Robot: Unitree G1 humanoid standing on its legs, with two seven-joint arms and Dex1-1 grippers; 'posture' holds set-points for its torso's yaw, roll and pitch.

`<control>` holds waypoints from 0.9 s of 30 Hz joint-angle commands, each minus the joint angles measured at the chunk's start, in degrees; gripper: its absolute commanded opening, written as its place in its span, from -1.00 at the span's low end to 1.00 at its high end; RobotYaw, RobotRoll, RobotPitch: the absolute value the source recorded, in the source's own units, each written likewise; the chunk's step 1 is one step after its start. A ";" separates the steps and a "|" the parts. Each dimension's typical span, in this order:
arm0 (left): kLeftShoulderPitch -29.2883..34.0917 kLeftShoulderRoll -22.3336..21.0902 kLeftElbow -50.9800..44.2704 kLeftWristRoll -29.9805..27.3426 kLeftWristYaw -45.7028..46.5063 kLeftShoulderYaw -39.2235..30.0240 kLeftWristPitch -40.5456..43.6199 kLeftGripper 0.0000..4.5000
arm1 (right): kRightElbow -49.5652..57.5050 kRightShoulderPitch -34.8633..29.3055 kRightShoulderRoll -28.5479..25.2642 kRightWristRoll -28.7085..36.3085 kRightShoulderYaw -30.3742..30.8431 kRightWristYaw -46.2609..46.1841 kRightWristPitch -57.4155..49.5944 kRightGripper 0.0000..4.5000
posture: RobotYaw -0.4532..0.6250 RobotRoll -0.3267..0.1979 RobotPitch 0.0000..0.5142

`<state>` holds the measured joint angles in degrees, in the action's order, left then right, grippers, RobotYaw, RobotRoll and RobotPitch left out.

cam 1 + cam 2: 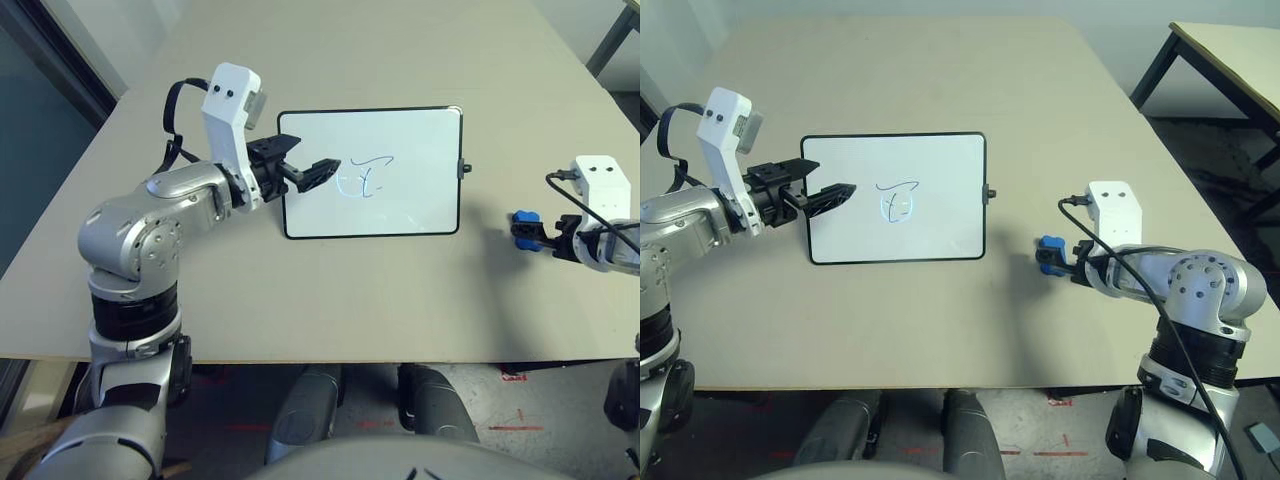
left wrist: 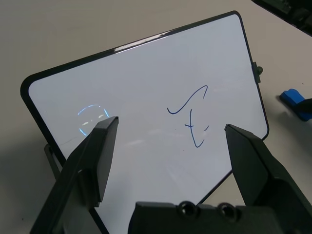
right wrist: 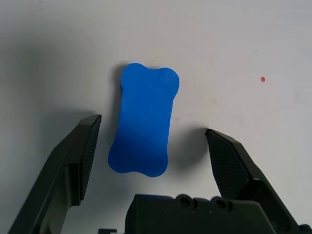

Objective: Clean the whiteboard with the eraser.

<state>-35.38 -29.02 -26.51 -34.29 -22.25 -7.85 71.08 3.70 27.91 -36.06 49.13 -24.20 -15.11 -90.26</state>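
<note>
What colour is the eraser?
The eraser is plain bright blue, clearest in the right wrist view.

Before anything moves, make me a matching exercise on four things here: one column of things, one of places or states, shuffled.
Things
1. Whiteboard
2. Blue eraser
3. Left gripper
4. Right gripper

Places or states
A. Open, fingers on either side of the eraser without touching it
B. Propped up on the table, with blue marker strokes
C. Open, over the whiteboard's left part
D. On the table, to the right of the whiteboard

Pairs: 1-B; 2-D; 3-C; 4-A
</note>
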 commanded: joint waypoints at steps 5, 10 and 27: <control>1.51 -1.22 -2.38 -1.49 -0.37 0.36 2.76 0.98 | -1.51 1.08 1.55 -6.29 2.31 5.28 -2.24 1.00 | 0.14 0.25 -0.41; 2.25 -2.24 -3.54 -3.16 -1.24 0.77 4.89 1.00 | -2.14 1.39 1.88 -10.12 2.88 8.48 -2.23 0.64 | 0.15 0.25 -0.40; 2.20 -2.88 -3.54 -4.22 -1.29 0.87 5.50 1.00 | -1.51 2.09 3.56 -18.99 3.94 16.11 -2.24 -0.62 | 0.13 0.25 -0.40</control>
<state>-33.45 -31.47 -29.37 -38.18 -23.50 -7.62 76.12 2.96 30.70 -33.56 30.97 -21.51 0.39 -90.26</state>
